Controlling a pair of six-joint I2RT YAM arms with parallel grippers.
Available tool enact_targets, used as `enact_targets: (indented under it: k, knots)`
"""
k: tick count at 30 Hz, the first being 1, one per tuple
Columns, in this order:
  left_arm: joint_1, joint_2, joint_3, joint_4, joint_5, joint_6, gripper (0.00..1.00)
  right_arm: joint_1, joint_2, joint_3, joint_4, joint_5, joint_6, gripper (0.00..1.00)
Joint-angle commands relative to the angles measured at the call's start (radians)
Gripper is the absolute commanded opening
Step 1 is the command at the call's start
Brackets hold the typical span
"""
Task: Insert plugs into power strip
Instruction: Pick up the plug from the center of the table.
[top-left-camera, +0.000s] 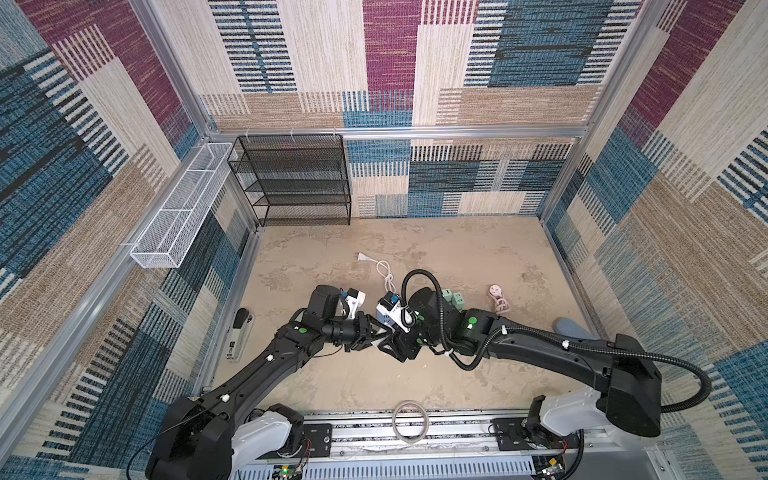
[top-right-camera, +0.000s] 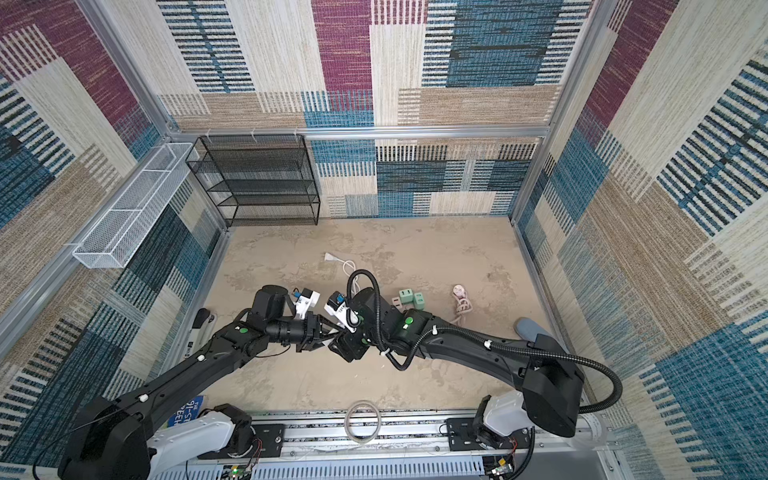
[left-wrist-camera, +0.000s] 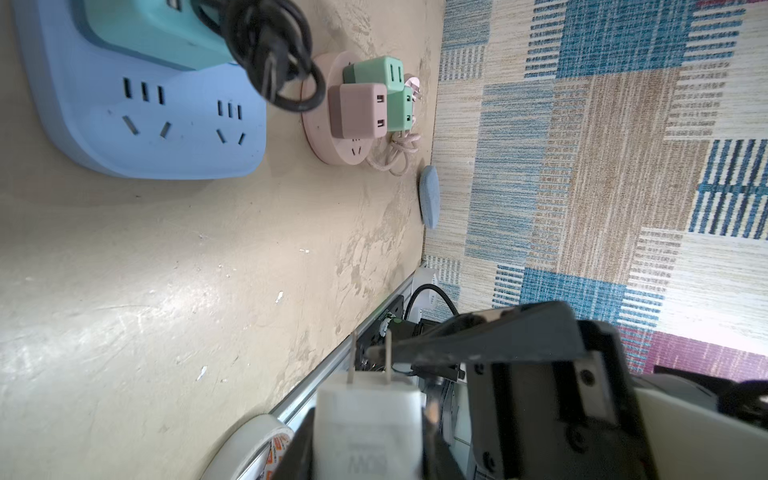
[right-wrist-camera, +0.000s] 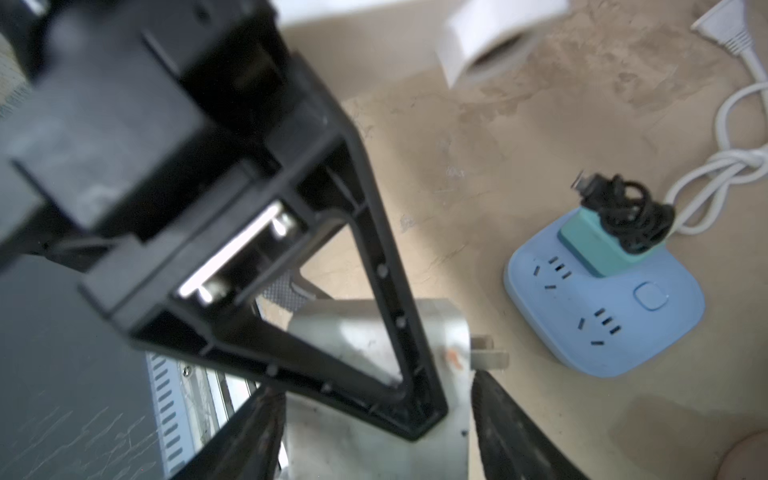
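Note:
A white plug hangs above the table with its two prongs bare. My left gripper is shut on its body. My right gripper is open, its fingers just off the plug's sides. The two grippers meet at mid-table. A blue power strip lies beyond them and holds a teal plug with a black cord. A round pink power strip carries a pink plug and two mint green plugs, which also show in a top view as green plugs.
A flat white plug with a knotted cord and a round pink plug with a cord lie on the table. A stapler is at the left edge, a tape roll at the front rail, a blue-grey pad at the right. A black mesh shelf stands at the back.

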Motion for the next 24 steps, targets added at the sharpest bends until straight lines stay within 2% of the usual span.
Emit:
enact_targets:
  k: [1,4,11,14,16,18,20,24]
  knots:
    - [0.005,-0.001,0.007,0.014,-0.018,-0.002,0.0,-0.001,-0.027,0.003,0.036,0.044,0.009,0.83]
    - [0.011,0.011,0.034,0.008,-0.025,-0.003,0.0,-0.001,-0.068,-0.003,0.036,0.066,0.01,0.88]
    - [0.015,0.06,0.142,-0.04,-0.044,0.032,0.0,-0.002,-0.154,0.004,0.059,0.29,0.071,0.96]
    - [0.015,0.074,0.198,-0.074,-0.067,0.053,0.0,-0.001,-0.153,-0.02,0.102,0.365,0.111,0.83]
    - [0.015,0.087,0.233,-0.092,-0.08,0.058,0.0,-0.002,-0.125,0.002,0.08,0.404,0.13,0.8]
    - [0.016,0.097,0.272,-0.113,-0.093,0.054,0.0,-0.002,-0.086,0.037,0.028,0.422,0.106,0.85]
    - [0.015,0.111,0.319,-0.144,-0.1,0.055,0.0,0.01,-0.102,0.009,0.044,0.472,0.077,1.0]
    - [0.015,0.148,0.451,-0.35,-0.144,0.111,0.0,0.021,-0.218,-0.118,0.165,0.591,0.048,1.0]
